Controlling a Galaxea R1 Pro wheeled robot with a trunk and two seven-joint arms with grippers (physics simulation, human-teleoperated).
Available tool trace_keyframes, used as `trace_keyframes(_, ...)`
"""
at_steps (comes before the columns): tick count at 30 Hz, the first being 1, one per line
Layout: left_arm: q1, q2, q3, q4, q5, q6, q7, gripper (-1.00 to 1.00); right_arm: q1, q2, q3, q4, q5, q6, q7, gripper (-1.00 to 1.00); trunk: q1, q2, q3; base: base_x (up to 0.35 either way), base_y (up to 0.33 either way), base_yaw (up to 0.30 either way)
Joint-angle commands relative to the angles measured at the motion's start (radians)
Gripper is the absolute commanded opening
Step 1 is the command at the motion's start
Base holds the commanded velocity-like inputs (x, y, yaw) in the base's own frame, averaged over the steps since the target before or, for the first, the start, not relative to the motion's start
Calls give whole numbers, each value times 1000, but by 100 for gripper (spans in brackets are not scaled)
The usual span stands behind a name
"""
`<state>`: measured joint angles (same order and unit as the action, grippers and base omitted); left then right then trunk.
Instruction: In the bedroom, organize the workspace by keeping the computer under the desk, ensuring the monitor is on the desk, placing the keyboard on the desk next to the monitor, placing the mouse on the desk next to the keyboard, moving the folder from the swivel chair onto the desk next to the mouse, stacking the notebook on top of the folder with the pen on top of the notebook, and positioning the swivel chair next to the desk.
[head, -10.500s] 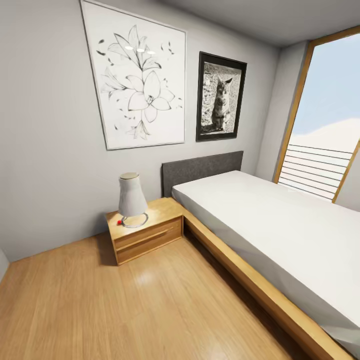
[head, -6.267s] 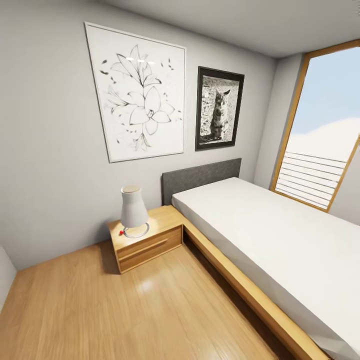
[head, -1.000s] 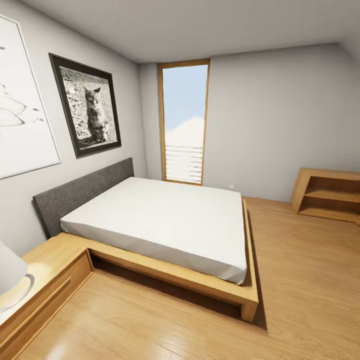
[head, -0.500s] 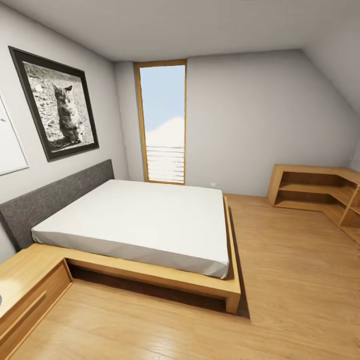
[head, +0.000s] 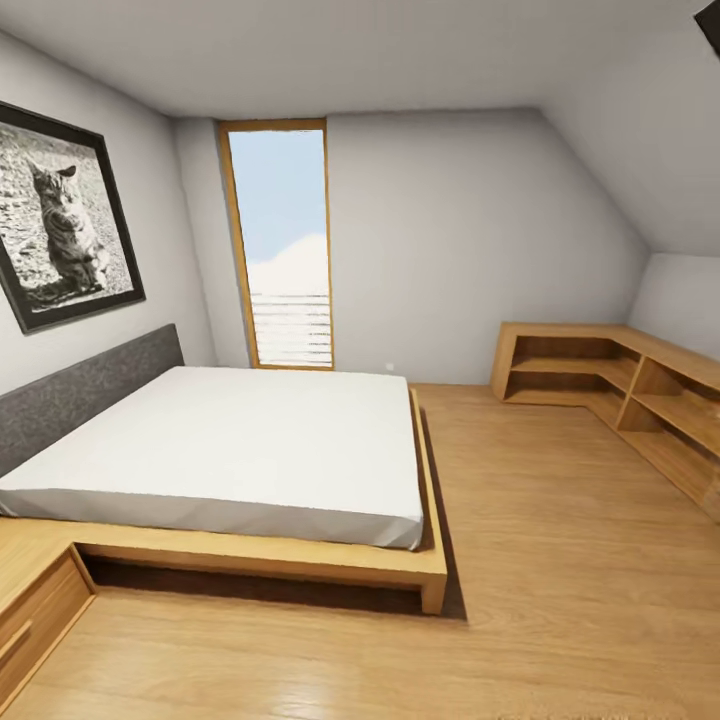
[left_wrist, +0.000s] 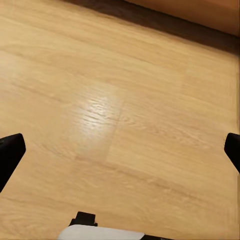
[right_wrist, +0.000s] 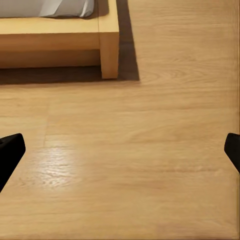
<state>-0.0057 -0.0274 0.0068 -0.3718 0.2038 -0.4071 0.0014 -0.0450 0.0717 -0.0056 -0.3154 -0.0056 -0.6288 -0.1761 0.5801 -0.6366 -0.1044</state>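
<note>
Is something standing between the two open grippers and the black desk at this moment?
These views cannot settle it. The left gripper and right gripper are open over bare wooden floor; ahead are the white-mattress bed and low wooden shelves.

Cat picture (head: 62, 215), 9 o'clock: frame cropped by picture edge. Nightstand (head: 30, 610), 8 o'clock: one corner in frame. Shelf unit (head: 640, 395), 3 o'clock: near end cropped. Left end effector (left_wrist: 120, 152) and right end effector (right_wrist: 120, 150): fingertips (left_wrist: 10, 152) alone visible at both picture edges.
</note>
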Motion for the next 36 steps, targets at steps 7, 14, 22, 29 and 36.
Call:
trace_keyframes(7, 0, 0, 1, 0, 3, -3, 0, 100, -1, -1, 0, 0, -1, -11, -2, 100, 0, -1, 0, 25, 106, -270)
trace_keyframes(14, 0, 0, 1, 0, 3, -3, 0, 100, -1, 0, 0, -1, -1, -21, -3, 100, 0, -1, 1, 161, 257, -266)
trace_keyframes(22, 0, 0, 0, 1, 3, -2, 0, 100, -1, 0, 0, 0, -1, -22, -3, 100, 0, -1, -7, 119, 123, -192)
trace_keyframes(29, 0, 0, 0, 2, 3, -2, 0, 100, -1, 0, 0, -1, -1, -22, -3, 100, 0, -1, -16, 15, 15, -154)
trace_keyframes(36, 0, 0, 1, 4, 3, -2, 0, 100, -1, 0, 0, -1, -1, -22, -3, 100, 0, -1, -26, 2, 2, -150)
